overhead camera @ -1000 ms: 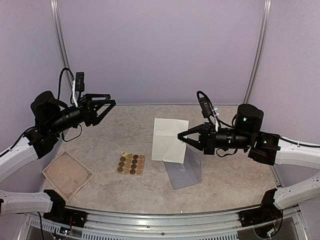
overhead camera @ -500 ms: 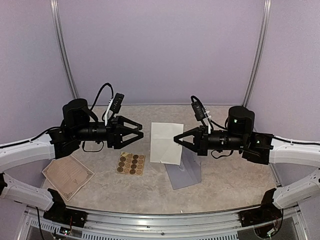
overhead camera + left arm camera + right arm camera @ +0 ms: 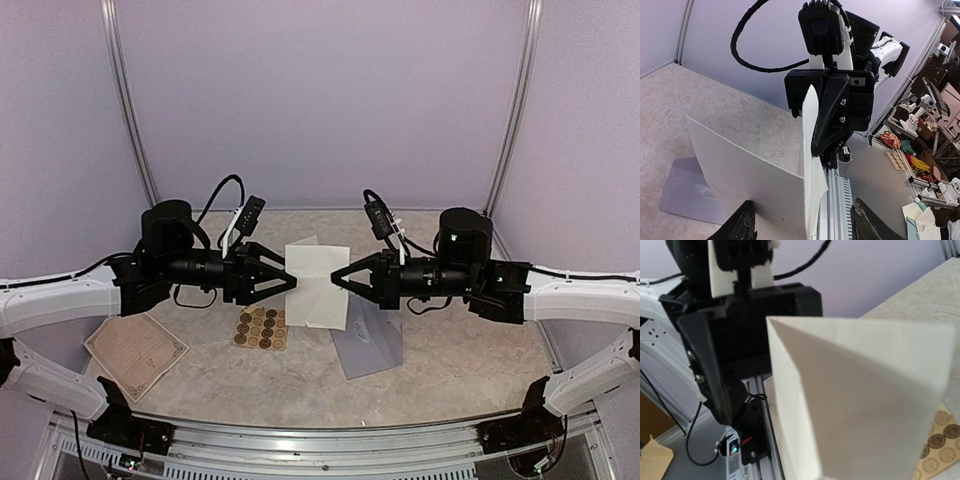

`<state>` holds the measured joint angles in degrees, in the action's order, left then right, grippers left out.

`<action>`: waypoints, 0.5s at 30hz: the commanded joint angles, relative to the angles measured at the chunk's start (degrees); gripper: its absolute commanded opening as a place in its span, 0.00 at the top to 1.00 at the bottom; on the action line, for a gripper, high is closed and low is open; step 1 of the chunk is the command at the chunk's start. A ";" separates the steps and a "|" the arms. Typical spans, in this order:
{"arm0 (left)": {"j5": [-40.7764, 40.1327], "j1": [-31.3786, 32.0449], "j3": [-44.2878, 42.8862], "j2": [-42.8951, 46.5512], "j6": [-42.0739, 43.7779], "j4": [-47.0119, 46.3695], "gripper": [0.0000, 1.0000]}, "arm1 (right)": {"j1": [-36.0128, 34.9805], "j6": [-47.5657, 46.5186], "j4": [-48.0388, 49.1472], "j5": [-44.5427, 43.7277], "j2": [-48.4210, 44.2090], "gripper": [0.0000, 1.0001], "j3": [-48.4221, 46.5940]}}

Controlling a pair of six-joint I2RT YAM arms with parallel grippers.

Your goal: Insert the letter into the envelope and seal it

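The letter [image 3: 318, 281], a white folded sheet, hangs upright in the air above the middle of the table. My right gripper [image 3: 336, 282] is shut on its right edge; in the right wrist view the letter [image 3: 860, 405] fills the lower right of the frame and hides my own fingers. My left gripper [image 3: 292, 280] is open, its jaws on either side of the letter's left edge [image 3: 750, 185]; I cannot tell whether they touch it. The left fingertips [image 3: 742, 225] show at the bottom of the left wrist view. The grey-lavender envelope [image 3: 368, 346] lies flat on the table below the right gripper, and shows in the left wrist view [image 3: 685, 195].
A tan sheet of round brown stickers [image 3: 262, 327] lies on the table below the left gripper. A tan card with an ornate border [image 3: 135, 350] lies at the near left. The two grippers face each other closely at mid table.
My left arm has swung in from the far left to the letter's left edge. My right arm has carried the letter a little to the left.
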<state>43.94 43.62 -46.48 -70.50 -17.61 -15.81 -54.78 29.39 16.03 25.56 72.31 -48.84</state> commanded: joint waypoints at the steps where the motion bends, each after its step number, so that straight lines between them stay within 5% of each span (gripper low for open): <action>1: 1.54 0.84 -2.00 -1.01 0.12 -0.27 0.42 | -1.17 -0.73 1.97 0.89 1.81 1.00 -2.43; 3: 1.63 0.93 -2.01 -1.21 0.12 -0.23 0.48 | -1.23 -0.78 2.19 1.04 2.40 1.00 -2.64; 10: 1.25 0.95 -2.20 -1.53 0.29 0.03 0.99 | -1.33 -0.92 1.81 -1.58 1.39 0.97 -2.03; 15: 0.81 0.95 -1.97 -0.99 0.49 -0.31 1.00 | -1.36 -0.73 2.36 -5.81 -2.32 0.50 0.66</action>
<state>44.60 44.34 -47.16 -71.77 -17.67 -15.38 -55.53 29.28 16.69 23.64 73.87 -49.74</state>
